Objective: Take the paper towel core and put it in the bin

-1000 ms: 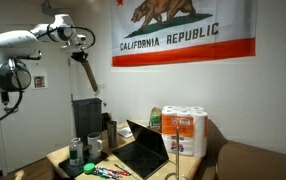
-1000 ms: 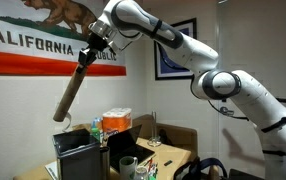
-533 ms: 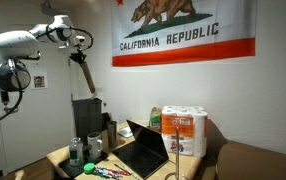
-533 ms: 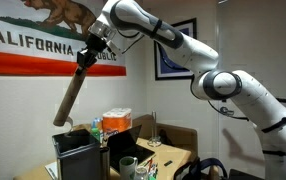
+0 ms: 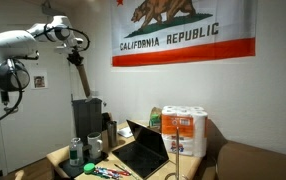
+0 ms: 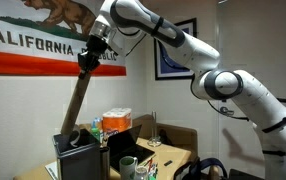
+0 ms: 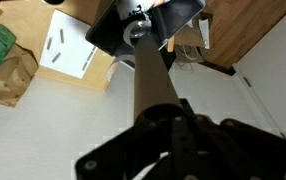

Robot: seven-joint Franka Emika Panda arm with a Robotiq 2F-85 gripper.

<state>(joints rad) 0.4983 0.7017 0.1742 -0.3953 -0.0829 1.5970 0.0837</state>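
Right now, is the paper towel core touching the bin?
Cannot tell. In an exterior view the paper towel core, held in the claw, has its lower end at the bin mouth; no view shows contact or a gap.

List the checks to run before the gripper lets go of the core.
1. Grip: ok, the gripper is shut on the top end of the core.
2. Core over the bin: ok, its lower end sits at the bin mouth in both exterior views.
3. Core upright: not ok, it leans.
4. Lower end below the rim: cannot tell.
5. Laptop clear of the core: ok, well apart.
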